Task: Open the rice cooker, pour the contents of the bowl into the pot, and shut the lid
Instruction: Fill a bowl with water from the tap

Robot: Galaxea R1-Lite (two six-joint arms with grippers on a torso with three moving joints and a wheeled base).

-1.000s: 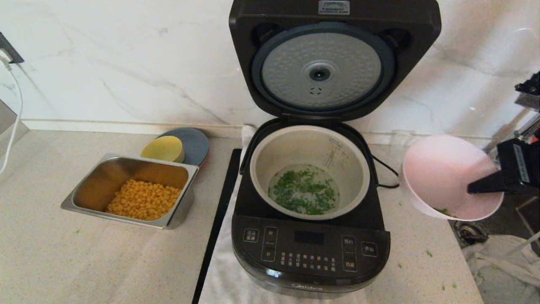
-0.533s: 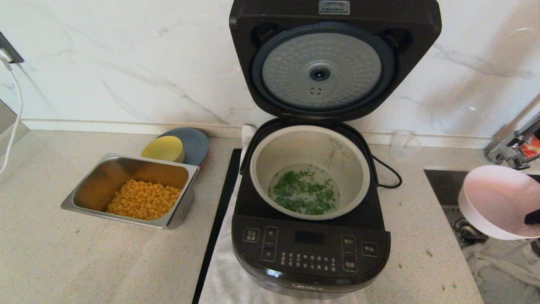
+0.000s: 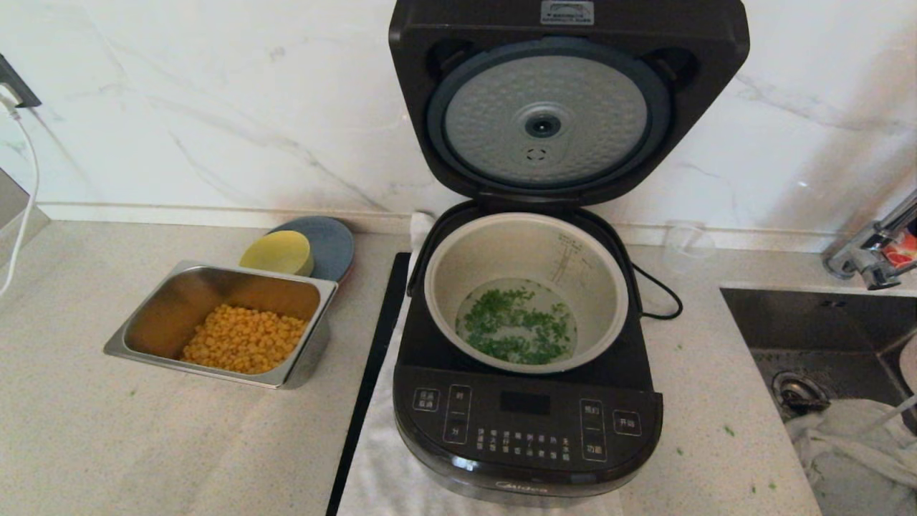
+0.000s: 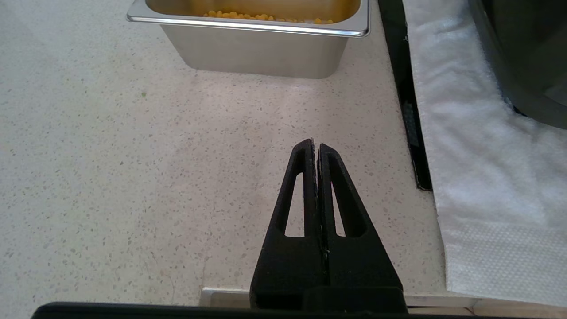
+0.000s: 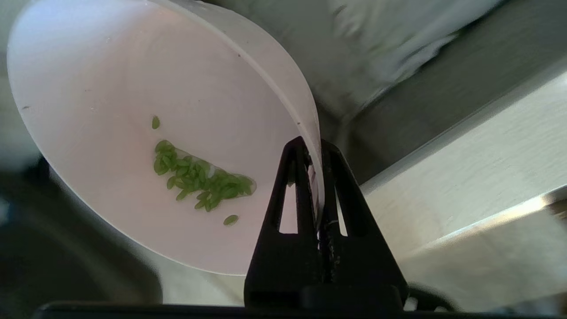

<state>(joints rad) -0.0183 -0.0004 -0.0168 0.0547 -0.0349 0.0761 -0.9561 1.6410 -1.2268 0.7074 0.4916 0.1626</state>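
The rice cooker [image 3: 526, 423] stands open at the middle of the counter, its lid [image 3: 551, 122] upright against the wall with the dimpled silver underside facing me. The pot [image 3: 501, 251] holds green chopped contents [image 3: 517, 326] in a little water. My right gripper [image 5: 312, 141] is shut on the rim of the white bowl [image 5: 146, 110], which is tilted beyond the counter's right end over the sink. A few green bits [image 5: 199, 177] cling inside the bowl. My left gripper [image 4: 315, 144] is shut and empty, low over the counter in front of the steel tray.
A steel tray [image 3: 215, 269] of corn sits left of the cooker, with a yellow dish [image 3: 278, 252] on a grey plate [image 3: 333, 244] behind it. A white towel [image 3: 380, 473] and a black strip [image 3: 369, 380] lie under and beside the cooker. The sink [image 3: 817, 322] and faucet [image 3: 870, 251] are at right.
My right gripper has carried the tilted bowl rightward from beside the cooker, over the sink and out of the head view. The cooker and the left arm have not moved.
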